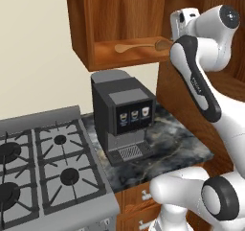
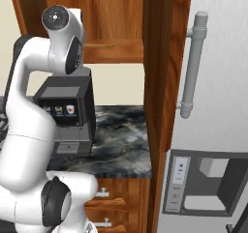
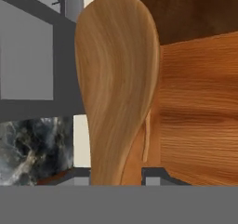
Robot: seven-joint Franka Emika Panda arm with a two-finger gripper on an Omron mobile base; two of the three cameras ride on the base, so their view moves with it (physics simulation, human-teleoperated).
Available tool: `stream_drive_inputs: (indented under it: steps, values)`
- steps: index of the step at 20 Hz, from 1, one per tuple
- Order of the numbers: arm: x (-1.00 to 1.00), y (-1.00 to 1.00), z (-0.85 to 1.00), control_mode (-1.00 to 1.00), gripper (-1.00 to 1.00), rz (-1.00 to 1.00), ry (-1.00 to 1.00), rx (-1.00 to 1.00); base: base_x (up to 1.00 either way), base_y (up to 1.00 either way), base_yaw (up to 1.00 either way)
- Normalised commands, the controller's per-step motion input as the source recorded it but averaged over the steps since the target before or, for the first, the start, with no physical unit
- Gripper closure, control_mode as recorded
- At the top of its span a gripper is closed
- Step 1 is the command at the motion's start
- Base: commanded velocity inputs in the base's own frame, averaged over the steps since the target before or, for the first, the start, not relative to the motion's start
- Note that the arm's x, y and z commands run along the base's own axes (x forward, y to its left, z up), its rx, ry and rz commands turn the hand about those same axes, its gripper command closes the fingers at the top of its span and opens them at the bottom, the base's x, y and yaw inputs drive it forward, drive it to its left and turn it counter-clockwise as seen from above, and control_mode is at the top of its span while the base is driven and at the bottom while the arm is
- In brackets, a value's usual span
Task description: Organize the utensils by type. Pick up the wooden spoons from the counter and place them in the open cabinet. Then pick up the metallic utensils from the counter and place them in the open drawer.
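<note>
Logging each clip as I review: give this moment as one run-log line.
stage: wooden spoon to cabinet | gripper: shut on wooden spoon | second wooden spoon: on cabinet shelf | counter: coffee machine

Your bench of dark veined marble carries a black coffee machine beside the stove. Up on the open cabinet's shelf, a wooden spoon lies flat.
</note>
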Motion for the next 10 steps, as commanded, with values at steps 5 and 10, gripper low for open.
stream_drive_inputs:
  steps: [5, 10]
  values:
    - [0.42, 0.00, 0.01, -1.00, 1.00, 0.00, 0.01, -0.16, 0.00, 0.00, 0.00]
    - [0.39, 0.00, 0.00, -1.00, 1.00, 0.00, 0.00, -0.02, 0.00, 0.00, 0.00]
